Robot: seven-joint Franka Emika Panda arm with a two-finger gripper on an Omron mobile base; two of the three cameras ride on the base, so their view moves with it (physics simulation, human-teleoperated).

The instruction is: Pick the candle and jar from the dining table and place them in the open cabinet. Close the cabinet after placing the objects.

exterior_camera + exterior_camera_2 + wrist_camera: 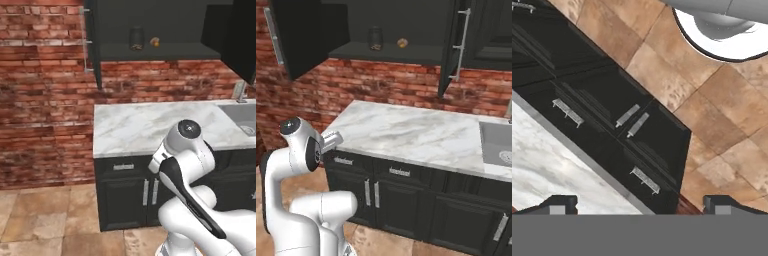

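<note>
Arm folded low, open claw [640, 204] facing the floor [712, 125].

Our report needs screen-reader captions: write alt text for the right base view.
A dark jar and a small candle stand apart on the shelf of an open black cabinet above a marble counter. The white arm is folded low at left.

The cabinet [165, 20] is cut off by the top edge in both base views, so its upper part is out of sight. On its shelf, the candle [155, 42] beside the jar [136, 38] is small but visibly round. The bench [150, 125] below the cabinet runs off the right edge. The tool's [641, 204] fingertips [559, 204] barely clear the hand view's bottom.
</note>
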